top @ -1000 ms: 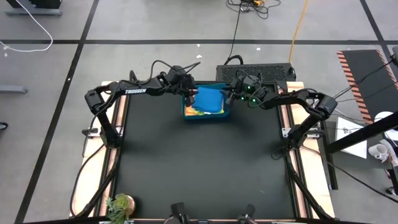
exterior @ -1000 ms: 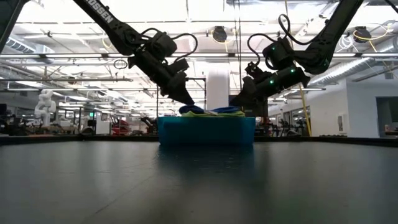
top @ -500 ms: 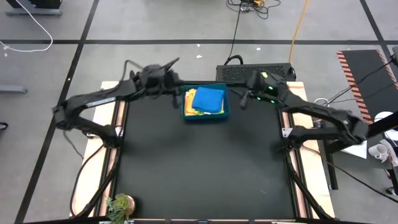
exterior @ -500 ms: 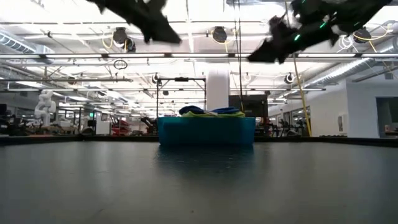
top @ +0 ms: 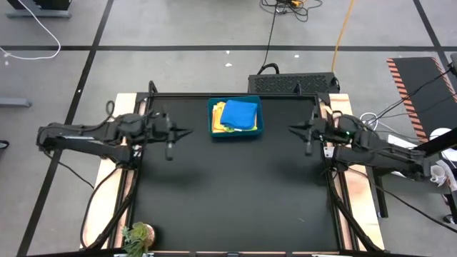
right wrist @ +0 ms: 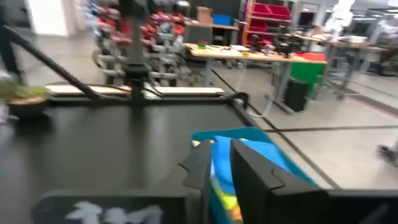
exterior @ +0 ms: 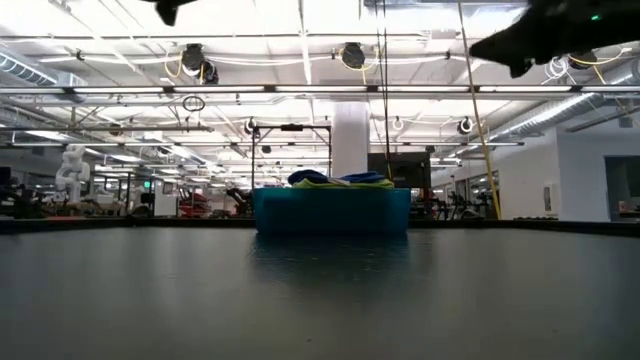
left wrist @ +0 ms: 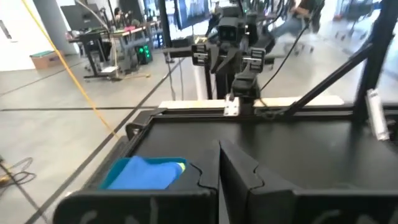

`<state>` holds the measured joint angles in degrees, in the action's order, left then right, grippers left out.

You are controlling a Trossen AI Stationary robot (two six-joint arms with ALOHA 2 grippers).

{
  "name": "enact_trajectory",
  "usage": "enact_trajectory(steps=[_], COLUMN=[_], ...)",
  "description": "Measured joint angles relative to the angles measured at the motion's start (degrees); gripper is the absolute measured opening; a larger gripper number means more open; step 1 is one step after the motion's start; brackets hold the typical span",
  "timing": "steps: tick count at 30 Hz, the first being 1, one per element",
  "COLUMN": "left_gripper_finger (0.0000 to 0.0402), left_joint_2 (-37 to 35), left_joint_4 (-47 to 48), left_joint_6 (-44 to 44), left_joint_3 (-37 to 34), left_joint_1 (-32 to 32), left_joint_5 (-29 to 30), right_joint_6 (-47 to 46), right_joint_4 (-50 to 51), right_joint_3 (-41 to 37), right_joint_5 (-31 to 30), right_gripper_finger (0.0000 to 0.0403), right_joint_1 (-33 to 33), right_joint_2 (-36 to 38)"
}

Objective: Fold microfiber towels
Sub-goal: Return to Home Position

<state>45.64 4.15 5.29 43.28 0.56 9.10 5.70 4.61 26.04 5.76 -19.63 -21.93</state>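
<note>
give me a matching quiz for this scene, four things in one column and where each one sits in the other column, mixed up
Things
1. blue towel
2. teal bin
3. left gripper
4. right gripper

Places
a. at the middle of the far edge of the table
b. in the air over the table's right side, apart from the bin
c. topmost inside the bin
d. in the air over the table's left side, apart from the bin

Pairs: 1-c, 2-a, 3-d, 4-b
</note>
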Motion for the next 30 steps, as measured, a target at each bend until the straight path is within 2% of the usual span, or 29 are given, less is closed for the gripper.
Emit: enact_trajectory(steps=[5,8,13,19,25,30], left_gripper_finger=[0.0004,0.0012,0.0013,0.0005,0.0018,0.0004], left_joint_2=[-9.28,-14.53,-23.58,-35.07,-45.36,-44.77], left_joint_4=[0.04,-0.21,-0.07,-1.51,-3.12,-4.28], left_joint_6=[-2.49,-2.62,-2.09,-0.36,1.72,2.02], left_joint_3=[-6.66,-10.23,-16.17,-24.11,-30.31,-31.96], left_joint_1=[-4.44,-6.28,-6.76,-6.71,-6.69,-6.65], left_joint_5=[3.03,4.59,4.71,4.46,3.96,0.67], right_joint_6=[0.03,2.05,5.66,5.47,3.7,2.37], right_joint_4=[3.91,7.76,11.93,4.9,-2.32,-13.65], right_joint_3=[-1.46,-1.57,-1.59,-3.23,-9.42,-18.25], right_joint_5=[-2.38,-4.35,-2.8,7.49,12.74,17.04], right_gripper_finger=[0.0007,0.0004,0.0006,0.0001,0.0001,0.0], right_joint_1=[4.56,5.9,6.42,6.42,6.36,6.36], right_joint_2=[6.67,8.61,10.54,13.29,17.2,21.54])
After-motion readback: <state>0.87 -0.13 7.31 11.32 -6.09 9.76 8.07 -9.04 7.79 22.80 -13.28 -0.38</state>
